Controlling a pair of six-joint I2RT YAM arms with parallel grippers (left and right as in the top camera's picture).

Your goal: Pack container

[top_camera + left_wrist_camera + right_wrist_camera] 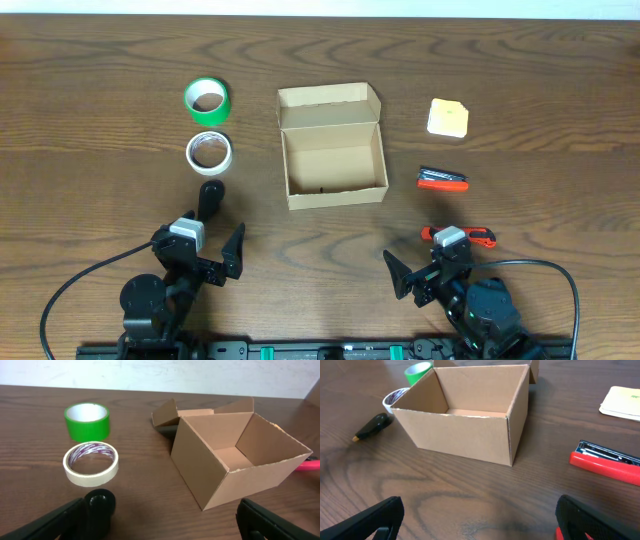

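The container, a tan cardboard box (335, 160), stands open and empty mid-table with its flap lid (328, 105) folded back. It also shows in the left wrist view (200, 465) and the right wrist view (465, 435). My left gripper (200, 252) is open and empty near the front edge, left of the box (160, 527). A black marker-like object (211, 195) lies just ahead of it, beside its left finger (100, 509). My right gripper (440, 262) is open and empty in front of the box (482, 522).
A green tape roll (207, 100) and a white tape roll (209, 152) lie left of the box. A yellow note pad (448, 117) and a red-and-black stapler (442, 180) lie right of it. A red tool (482, 238) lies beside my right gripper.
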